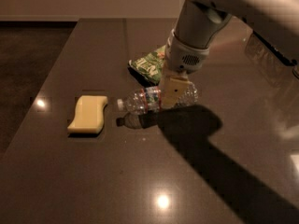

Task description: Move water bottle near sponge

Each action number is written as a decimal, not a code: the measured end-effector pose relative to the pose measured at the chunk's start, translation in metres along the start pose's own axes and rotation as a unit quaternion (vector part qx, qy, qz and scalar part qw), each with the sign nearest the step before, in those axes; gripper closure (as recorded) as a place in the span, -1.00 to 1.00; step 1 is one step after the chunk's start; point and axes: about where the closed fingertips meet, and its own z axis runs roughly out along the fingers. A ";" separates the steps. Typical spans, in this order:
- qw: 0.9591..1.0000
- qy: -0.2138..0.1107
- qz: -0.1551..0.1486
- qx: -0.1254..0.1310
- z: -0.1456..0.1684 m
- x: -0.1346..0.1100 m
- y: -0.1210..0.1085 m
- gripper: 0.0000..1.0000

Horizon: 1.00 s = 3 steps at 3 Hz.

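The water bottle [145,99] is a clear ribbed bottle with a white cap and a coloured label band. It lies horizontal, cap pointing left, held just above the dark table [140,181]. My gripper [174,92] is shut on the water bottle around its middle, coming down from the arm at the upper right. The sponge [88,114] is pale yellow and wavy-edged. It lies flat on the table a short gap to the left of the bottle's cap.
A green crinkled snack bag [150,63] lies behind the bottle, partly hidden by my arm [196,27]. The table's left edge [42,83] runs beside the sponge, with dark floor beyond. The arm's shadow falls across the table to the right.
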 end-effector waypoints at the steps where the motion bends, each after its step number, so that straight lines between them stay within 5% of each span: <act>1: 1.000 -0.007 0.022 0.004 0.011 -0.015 -0.006 0.66; 3: 0.999 -0.014 0.052 0.003 0.036 -0.043 0.009 -0.30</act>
